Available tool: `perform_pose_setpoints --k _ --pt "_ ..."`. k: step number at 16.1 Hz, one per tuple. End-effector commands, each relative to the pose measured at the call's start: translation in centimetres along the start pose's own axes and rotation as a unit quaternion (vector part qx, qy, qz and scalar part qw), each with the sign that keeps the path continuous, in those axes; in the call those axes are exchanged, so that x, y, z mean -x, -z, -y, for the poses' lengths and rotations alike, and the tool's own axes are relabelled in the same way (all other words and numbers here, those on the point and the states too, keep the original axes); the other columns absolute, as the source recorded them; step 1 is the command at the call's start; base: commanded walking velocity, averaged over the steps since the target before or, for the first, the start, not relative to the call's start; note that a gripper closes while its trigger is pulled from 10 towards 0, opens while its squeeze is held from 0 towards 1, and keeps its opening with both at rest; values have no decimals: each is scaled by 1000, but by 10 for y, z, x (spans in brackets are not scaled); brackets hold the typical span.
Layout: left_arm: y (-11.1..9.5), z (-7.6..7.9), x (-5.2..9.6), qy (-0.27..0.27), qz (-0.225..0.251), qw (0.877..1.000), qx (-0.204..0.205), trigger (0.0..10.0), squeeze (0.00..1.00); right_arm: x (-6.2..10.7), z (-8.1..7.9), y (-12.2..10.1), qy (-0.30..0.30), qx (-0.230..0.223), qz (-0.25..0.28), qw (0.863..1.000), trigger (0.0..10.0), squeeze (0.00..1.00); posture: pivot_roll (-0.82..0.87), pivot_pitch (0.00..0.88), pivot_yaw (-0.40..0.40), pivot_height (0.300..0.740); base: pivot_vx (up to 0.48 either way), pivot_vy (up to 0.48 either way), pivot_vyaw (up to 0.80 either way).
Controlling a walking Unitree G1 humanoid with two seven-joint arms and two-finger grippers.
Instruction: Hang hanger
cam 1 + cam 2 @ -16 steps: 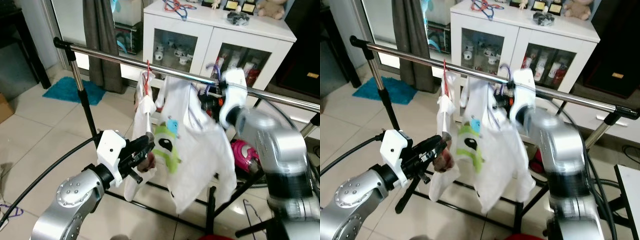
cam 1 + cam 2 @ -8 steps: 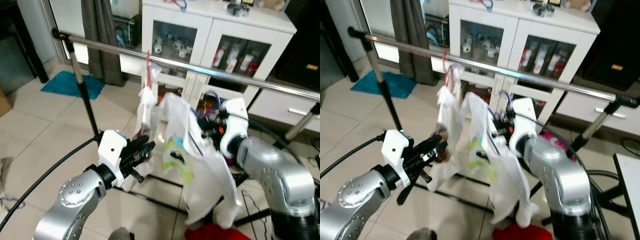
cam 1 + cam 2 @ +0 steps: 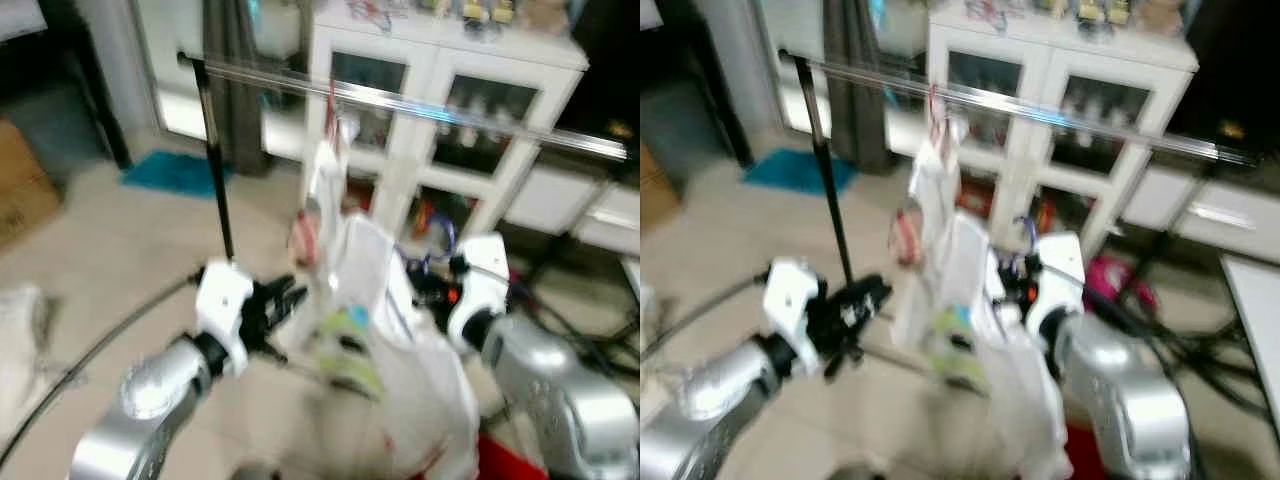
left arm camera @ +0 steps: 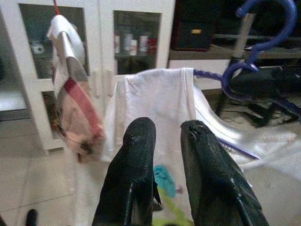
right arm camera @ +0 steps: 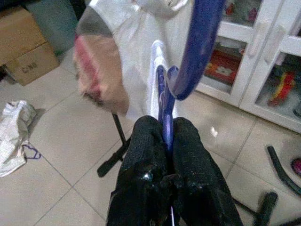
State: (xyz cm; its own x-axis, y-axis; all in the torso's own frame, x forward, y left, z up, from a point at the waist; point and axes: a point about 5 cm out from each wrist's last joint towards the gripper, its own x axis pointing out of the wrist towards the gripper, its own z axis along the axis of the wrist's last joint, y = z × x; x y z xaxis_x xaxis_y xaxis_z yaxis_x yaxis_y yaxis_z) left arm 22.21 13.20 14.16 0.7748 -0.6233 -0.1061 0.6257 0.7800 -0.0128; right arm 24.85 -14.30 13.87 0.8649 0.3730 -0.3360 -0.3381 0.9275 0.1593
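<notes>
My right gripper (image 5: pixel 165 127) is shut on the stem of a blue hanger (image 5: pixel 188 61) that carries a white shirt (image 3: pixel 390 330) with a green print. The hanger's hook (image 3: pixel 437 240) sits well below the steel rail (image 3: pixel 440 105) and is not on it. Another pale garment (image 3: pixel 322 190) hangs from the rail on a red hanger (image 3: pixel 330 100). My left gripper (image 3: pixel 285 300) is open, low and to the left of the shirt, and its fingers (image 4: pixel 136 155) hold nothing. Both head views are blurred.
A white glass-door cabinet (image 3: pixel 500 60) stands behind the rack. The rack's black upright (image 3: pixel 212 170) rises on the left, beyond it a teal mat (image 3: pixel 175 170) and a cardboard box (image 3: pixel 25 190). A white cloth (image 5: pixel 11 136) lies on the tiles. Something red (image 3: pixel 510 460) lies by the rack's base.
The head camera has shifted and blurred. My right gripper has come down from the rail with the blue hanger and shirt. My left gripper has drawn away from the hanging garment's hem.
</notes>
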Motion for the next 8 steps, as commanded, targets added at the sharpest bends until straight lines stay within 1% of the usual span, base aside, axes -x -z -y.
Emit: perform_pose_setpoints --k 1,2,3,4,5,6,8 --pt "-1 2 -1 4 2 1000 -3 10000 0 3 1 -11 3 15 27 1000 0 0 90 12 -63 740 -270 0 0" --pt "-2 1 -2 5 2 1000 -5 10000 0 2 -7 -14 -21 19 36 999 0 0 92 4 -63 740 -240 0 0" --pt "-2 1 -2 6 2 1000 -5 10000 0 2 -8 -15 -26 19 38 999 0 0 92 4 -63 740 0 0 0" --pt "-2 -2 -5 6 1 1000 1 10000 0 1 -14 -18 -47 17 52 997 0 0 92 0 -65 740 0 0 0" --pt "-4 -5 -9 14 12 1000 17 10000 1000 0 -21 -23 -75 15 72 994 0 0 92 0 -65 740 0 0 0" --pt "-5 -6 -11 15 15 1000 10 10000 1000 -1 -23 -24 -83 16 76 993 0 0 93 0 -66 740 0 0 0" --pt "-7 -12 -20 17 3 999 -31 10000 1000 -3 -32 -29 -117 19 90 989 0 0 94 0 -64 740 0 0 0"
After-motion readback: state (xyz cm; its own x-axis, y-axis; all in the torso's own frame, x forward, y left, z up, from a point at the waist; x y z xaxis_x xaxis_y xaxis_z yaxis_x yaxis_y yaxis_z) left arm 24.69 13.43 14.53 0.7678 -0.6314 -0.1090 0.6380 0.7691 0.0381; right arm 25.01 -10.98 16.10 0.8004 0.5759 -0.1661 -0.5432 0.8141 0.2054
